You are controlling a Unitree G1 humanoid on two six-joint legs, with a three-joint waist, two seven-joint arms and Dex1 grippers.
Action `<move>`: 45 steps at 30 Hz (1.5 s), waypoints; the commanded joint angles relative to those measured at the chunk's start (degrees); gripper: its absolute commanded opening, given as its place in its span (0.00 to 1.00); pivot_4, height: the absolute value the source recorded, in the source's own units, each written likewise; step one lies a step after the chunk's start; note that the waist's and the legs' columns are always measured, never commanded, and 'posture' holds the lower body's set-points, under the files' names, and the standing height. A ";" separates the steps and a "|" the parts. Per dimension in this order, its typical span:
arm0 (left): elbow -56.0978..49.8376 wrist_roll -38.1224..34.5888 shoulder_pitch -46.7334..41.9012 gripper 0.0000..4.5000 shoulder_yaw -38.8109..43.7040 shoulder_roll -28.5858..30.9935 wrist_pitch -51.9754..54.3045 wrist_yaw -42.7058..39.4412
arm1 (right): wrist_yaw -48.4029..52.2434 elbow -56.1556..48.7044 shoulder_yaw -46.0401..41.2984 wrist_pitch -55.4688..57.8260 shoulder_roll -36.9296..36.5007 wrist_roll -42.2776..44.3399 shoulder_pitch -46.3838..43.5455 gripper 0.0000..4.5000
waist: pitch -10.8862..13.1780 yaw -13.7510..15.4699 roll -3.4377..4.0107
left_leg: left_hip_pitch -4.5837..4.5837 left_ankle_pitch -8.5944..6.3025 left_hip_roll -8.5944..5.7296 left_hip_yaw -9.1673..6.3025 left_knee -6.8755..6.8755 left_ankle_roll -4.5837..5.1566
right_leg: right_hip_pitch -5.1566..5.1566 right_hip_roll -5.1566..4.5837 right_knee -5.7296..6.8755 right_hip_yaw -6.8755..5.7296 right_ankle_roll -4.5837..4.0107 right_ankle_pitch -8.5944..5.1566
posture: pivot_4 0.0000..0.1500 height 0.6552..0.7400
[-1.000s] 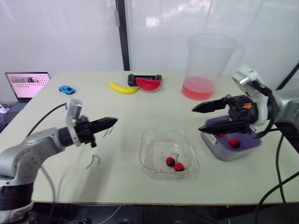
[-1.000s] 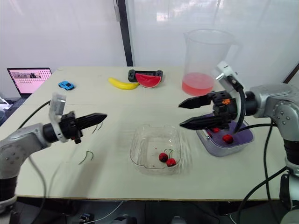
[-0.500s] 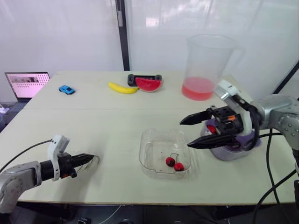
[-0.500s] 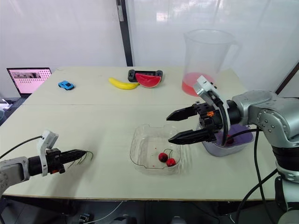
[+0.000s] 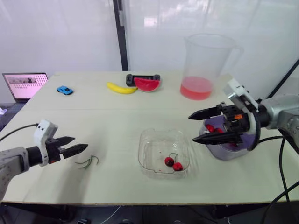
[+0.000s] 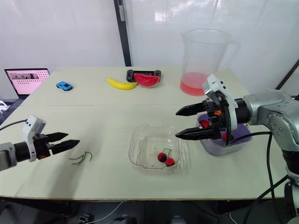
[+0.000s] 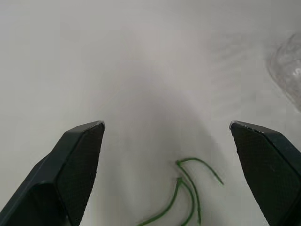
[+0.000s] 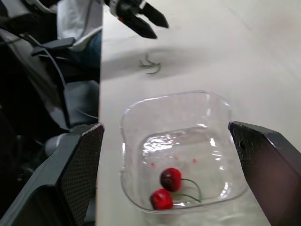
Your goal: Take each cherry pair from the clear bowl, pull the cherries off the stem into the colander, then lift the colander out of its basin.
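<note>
A clear bowl (image 5: 148,140) sits in the middle of the table with one cherry pair (image 5: 174,163) in it, still on its stem. To its right the purple colander (image 6: 244,134) rests in a grey basin (image 5: 230,153) and holds a few red cherries (image 5: 210,127). My right gripper (image 5: 191,127) hovers open between bowl and colander, fingers pointing at the bowl. Low over the table's front left, my left gripper (image 5: 80,143) is open and empty. Bare green stems (image 5: 88,162) lie just beyond its fingertips (image 7: 82,155).
Along the table's far side stand a large pitcher (image 5: 205,60) with pink liquid, a watermelon slice (image 5: 146,84) against a black game controller, a banana (image 5: 121,87) and a blue toy car (image 5: 64,89). A laptop (image 5: 23,85) stands at the far left.
My left gripper came down to the front left of the table and opened, leaving a stem beside the earlier ones. My right gripper swung toward the bowl, then drew back slightly.
</note>
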 commanded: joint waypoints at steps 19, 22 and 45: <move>-11.22 -3.70 -13.70 0.99 -10.81 -1.43 -5.97 -16.26 | -16.50 -11.69 10.59 7.72 2.09 -7.24 -9.58 1.00 | 0.00 -0.21 0.03 | -0.12 0.00 -0.01 0.00 0.08 0.00 | -0.08 0.08 0.06 -0.01 -0.01 0.01 | 1.00 1.00; -12.16 -4.90 -13.52 0.99 -9.81 -3.90 -5.98 -14.43 | -16.46 -13.45 21.01 13.21 1.35 -11.62 -14.58 1.00 | 0.00 -0.23 0.06 | -0.12 0.00 0.00 -0.03 0.08 0.00 | -0.09 0.09 0.08 -0.03 -0.01 0.01 | 1.00 1.00; -18.10 -3.77 -5.17 1.00 -6.08 -3.91 -8.06 -9.42 | -27.47 -8.22 46.04 26.05 16.40 -20.86 -18.56 0.82 | 0.00 -0.26 -0.01 | -0.22 0.02 -0.04 -0.07 0.13 -0.03 | -0.26 0.08 0.23 -0.02 -0.02 0.02 | 1.00 1.00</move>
